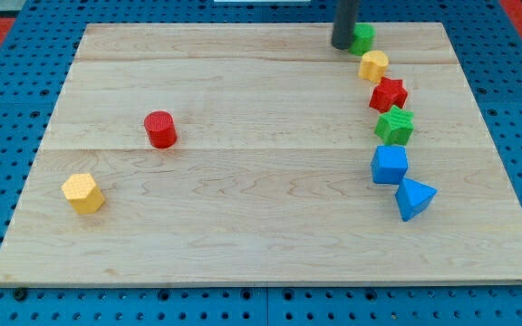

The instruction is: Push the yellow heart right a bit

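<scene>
The yellow heart (374, 66) lies near the view's top right on the wooden board (243, 217). My tip (343, 44) stands just up and left of it, touching the left side of a green block (362, 38). Below the heart run a red star (389, 94), a green star (394, 126), a blue cube (389, 165) and a blue triangular block (414, 197), in a curved line down the view's right side.
A red cylinder (160, 129) sits left of centre. A yellow hexagonal block (82, 193) lies near the board's lower left. Blue pegboard (515, 109) surrounds the board on all sides.
</scene>
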`<state>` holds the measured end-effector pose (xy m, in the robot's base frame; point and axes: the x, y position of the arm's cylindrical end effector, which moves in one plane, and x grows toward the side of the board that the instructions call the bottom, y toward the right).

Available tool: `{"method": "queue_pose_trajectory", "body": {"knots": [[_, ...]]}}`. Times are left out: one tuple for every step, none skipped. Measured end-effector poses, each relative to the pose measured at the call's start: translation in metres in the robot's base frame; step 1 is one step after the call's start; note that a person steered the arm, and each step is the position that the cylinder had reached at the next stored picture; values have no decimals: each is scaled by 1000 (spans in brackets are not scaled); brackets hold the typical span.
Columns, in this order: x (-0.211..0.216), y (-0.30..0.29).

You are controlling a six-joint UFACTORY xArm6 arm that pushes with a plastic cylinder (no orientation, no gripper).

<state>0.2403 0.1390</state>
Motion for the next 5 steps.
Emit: {"method": "queue_pose_trajectory", "body": {"knots": [[0, 37], [1, 2], [12, -52], [38, -51], [58, -34]]}}
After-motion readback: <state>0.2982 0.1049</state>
